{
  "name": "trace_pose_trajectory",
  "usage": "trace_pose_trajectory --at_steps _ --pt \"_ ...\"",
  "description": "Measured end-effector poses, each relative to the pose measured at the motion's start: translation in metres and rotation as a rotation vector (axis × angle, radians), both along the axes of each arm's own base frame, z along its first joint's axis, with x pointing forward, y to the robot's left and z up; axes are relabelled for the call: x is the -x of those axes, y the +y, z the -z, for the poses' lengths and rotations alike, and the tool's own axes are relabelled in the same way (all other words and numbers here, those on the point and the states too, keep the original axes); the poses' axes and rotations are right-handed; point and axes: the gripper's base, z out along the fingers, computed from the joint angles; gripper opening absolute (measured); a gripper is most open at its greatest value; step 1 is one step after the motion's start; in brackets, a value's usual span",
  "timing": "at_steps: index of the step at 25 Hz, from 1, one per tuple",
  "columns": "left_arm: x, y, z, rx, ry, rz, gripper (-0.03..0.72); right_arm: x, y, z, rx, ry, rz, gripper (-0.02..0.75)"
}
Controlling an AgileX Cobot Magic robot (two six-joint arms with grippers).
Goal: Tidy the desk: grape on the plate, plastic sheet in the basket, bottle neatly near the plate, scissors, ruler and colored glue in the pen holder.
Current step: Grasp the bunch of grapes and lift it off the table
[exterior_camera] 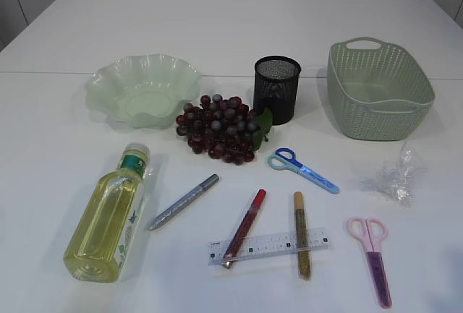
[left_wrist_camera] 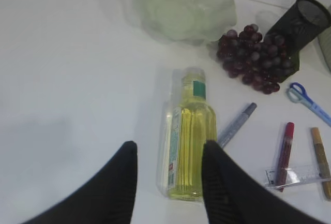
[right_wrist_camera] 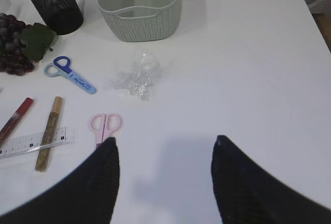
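Exterior view: the bottle [exterior_camera: 108, 219] is lying flat in front of the plate [exterior_camera: 142, 89], the grapes [exterior_camera: 221, 128] sitting between plate and pen holder [exterior_camera: 277, 87]. Left wrist view: the left gripper [left_wrist_camera: 168, 175] is hovering spread over the bottle's base, gripping nothing. Right wrist view: the right gripper [right_wrist_camera: 164, 175] is hanging spread above bare table, the plastic sheet [right_wrist_camera: 136, 78] lying before the basket [right_wrist_camera: 138, 6].
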Motion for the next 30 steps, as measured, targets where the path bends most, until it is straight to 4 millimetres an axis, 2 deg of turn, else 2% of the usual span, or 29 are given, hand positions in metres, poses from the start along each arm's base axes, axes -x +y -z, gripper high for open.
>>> trace_pose_trajectory --at_steps 3,6,9,12,14,20,24,30 --pt "-0.033 -0.004 0.014 -0.004 0.119 -0.001 0.306 -0.024 0.0 -0.009 -0.002 0.07 0.001 0.452" --pt "-0.066 -0.008 0.022 -0.028 0.219 0.002 0.306 -0.046 0.0 -0.01 -0.017 0.143 0.014 0.452" --pt "-0.097 -0.012 0.021 -0.026 0.26 0.004 0.306 -0.064 0.0 -0.006 -0.042 0.204 0.038 0.452" --pt "-0.125 -0.021 0.011 -0.024 0.252 0.031 0.306 -0.078 -0.001 -0.001 -0.043 0.257 0.046 0.452" --pt "-0.142 -0.036 0.002 -0.049 0.223 0.098 0.306 -0.086 -0.002 0.001 -0.031 0.273 0.053 0.452" --pt "-0.186 -0.099 -0.004 -0.1 0.193 0.277 0.306 -0.104 -0.006 0.01 0.011 0.332 0.062 0.452" --pt "-0.216 -0.135 0.004 -0.105 0.2 0.328 0.306 -0.108 -0.007 0.012 0.043 0.337 0.057 0.452" --pt "-0.253 -0.169 0.031 -0.024 0.264 0.267 0.306 -0.108 -0.011 0.011 0.097 0.331 0.063 0.452"
